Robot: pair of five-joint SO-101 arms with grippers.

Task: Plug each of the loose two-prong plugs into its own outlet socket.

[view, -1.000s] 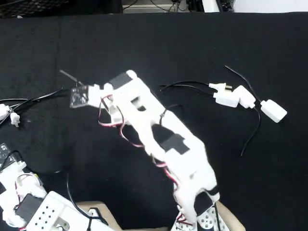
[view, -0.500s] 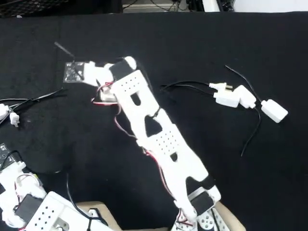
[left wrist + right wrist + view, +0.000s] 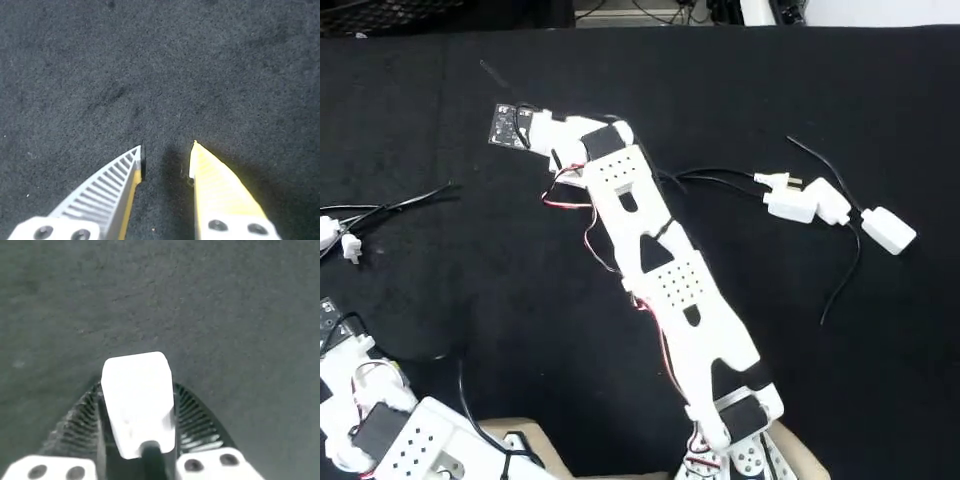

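The right gripper [image 3: 512,126] grips a white block [image 3: 137,400] tight between its two fingers. A black cord comes out of the block's near end. I cannot tell if the block is a plug or a socket. In the high view, the gripper and block are over the far left part of the table.

The table is covered with a black cloth [image 3: 740,90]. It looks soft and a bit fuzzy in both wrist views. Past the far edge of the table there is a thin strip of the room, with some cords and a dark crate in the left corner.

On the right side of the cloth lies a two-pin plug [image 3: 775,180] with its pins pointing right. Just beside it are three white boxes [image 3: 831,200] in a row, and the first two touch each other. Thin black cords [image 3: 715,178] run from this group toward the middle of the table. At the left edge lies a small white plug [image 3: 350,246], with more dark cords near it.

The right arm [image 3: 660,270] stretches from the near edge across the middle of the table. It covers part of the cloth and hides one end of the cords.

The left arm [image 3: 390,435] sits in the near left corner. The left gripper [image 3: 165,150] points at bare cloth, with its fingers apart and nothing between them.
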